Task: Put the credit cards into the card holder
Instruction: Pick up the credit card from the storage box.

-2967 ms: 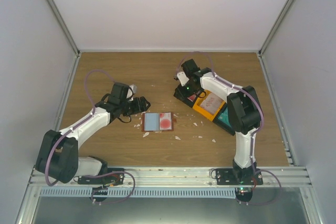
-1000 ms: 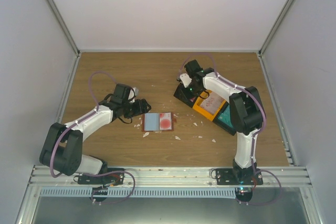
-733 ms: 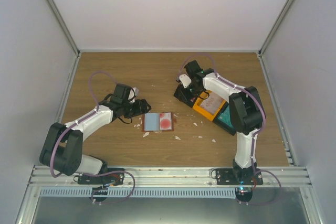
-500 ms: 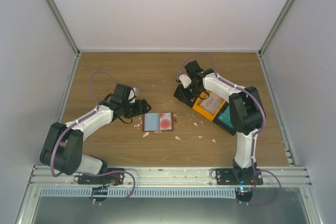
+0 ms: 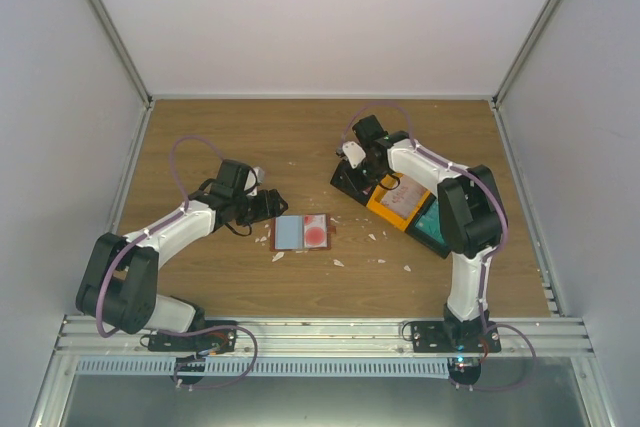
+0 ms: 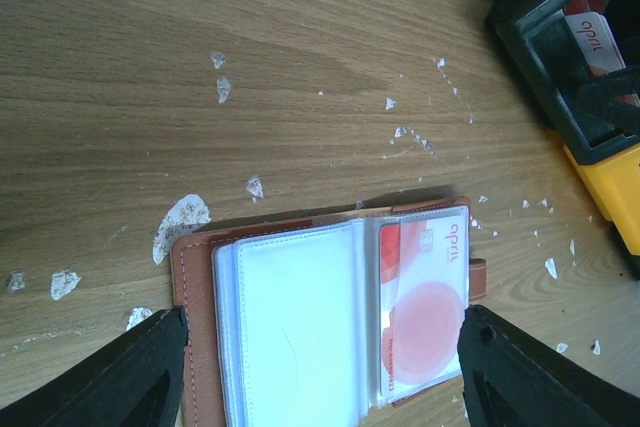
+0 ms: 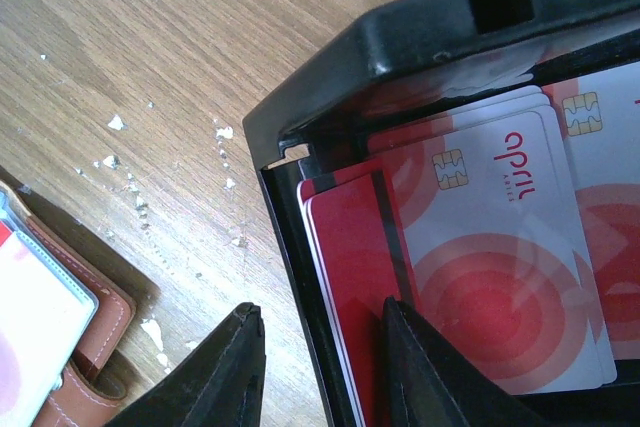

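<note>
The right claw (image 7: 320, 315) is hardly shifting since a second ago, straddling the black bin (image 7: 400, 37) wall beside the credit cards (image 7: 480, 247); whether it is grasping cannot be told. The left claw (image 6: 322, 327) is staying released over the unmoved card holder (image 5: 302, 233), which is lying open on the surface (image 5: 200, 137).

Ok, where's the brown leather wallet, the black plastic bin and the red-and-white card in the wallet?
Brown leather wallet (image 6: 192, 297): left wrist view, left leather edge.
Black plastic bin (image 7: 420, 37): right wrist view, top rim.
Red-and-white card (image 6: 428, 312): left wrist view, red circle.
</note>
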`<state>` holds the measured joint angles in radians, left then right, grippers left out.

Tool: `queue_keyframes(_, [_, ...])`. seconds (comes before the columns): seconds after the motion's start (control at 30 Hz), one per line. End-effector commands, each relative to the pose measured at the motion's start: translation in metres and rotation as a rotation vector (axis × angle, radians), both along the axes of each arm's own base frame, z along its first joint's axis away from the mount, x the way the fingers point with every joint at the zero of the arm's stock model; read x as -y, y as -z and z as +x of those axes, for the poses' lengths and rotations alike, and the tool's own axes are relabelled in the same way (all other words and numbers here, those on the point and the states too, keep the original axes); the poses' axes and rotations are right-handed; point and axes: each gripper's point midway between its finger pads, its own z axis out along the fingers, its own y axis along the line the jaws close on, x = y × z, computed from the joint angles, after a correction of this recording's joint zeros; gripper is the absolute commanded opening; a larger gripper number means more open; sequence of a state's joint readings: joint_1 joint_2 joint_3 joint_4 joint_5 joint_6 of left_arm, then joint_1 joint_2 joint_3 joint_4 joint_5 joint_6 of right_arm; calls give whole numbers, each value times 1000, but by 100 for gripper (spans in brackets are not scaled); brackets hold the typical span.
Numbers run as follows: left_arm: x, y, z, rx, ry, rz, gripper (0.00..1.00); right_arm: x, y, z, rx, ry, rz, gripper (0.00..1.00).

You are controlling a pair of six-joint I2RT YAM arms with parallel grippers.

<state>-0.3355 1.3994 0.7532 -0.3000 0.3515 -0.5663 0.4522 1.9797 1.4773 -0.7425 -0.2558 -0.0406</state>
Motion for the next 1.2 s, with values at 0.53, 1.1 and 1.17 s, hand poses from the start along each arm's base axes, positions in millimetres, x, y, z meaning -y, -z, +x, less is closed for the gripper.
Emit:
queue_keyframes(0.53, [0,-10,7,37,-1,-8,75,9,-11,2,23,36,-10,26])
queue_keyframes(1.1, [1,-6,7,29,6,-10,75,19,8,18,75,65,-125,51])
queue_keyframes(1.17, [1,-5,7,29,6,-9,75,17,9,16,80,58,-137,51])
